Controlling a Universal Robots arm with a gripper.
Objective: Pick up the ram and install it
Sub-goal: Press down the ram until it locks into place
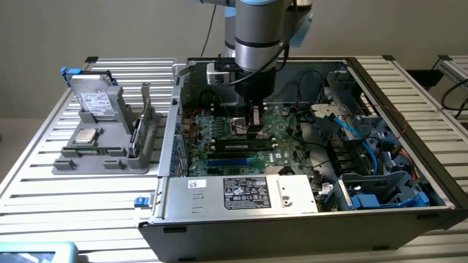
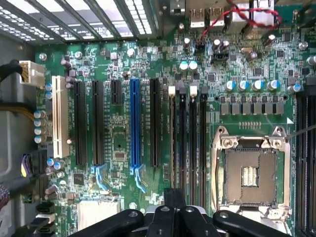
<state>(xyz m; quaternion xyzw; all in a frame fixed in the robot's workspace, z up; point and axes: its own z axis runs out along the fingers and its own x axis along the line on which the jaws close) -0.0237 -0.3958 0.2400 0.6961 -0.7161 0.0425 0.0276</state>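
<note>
Gripper sits low inside the open computer case, fingers pinched together with nothing visibly held, directly over the green motherboard. The ram lies seated in a black memory slot just below the fingertips in the exterior view. In the wrist view the black memory slots run straight ahead of the fingers, empty CPU socket just beside them. A gray parts tray stands well apart, outside the case.
</note>
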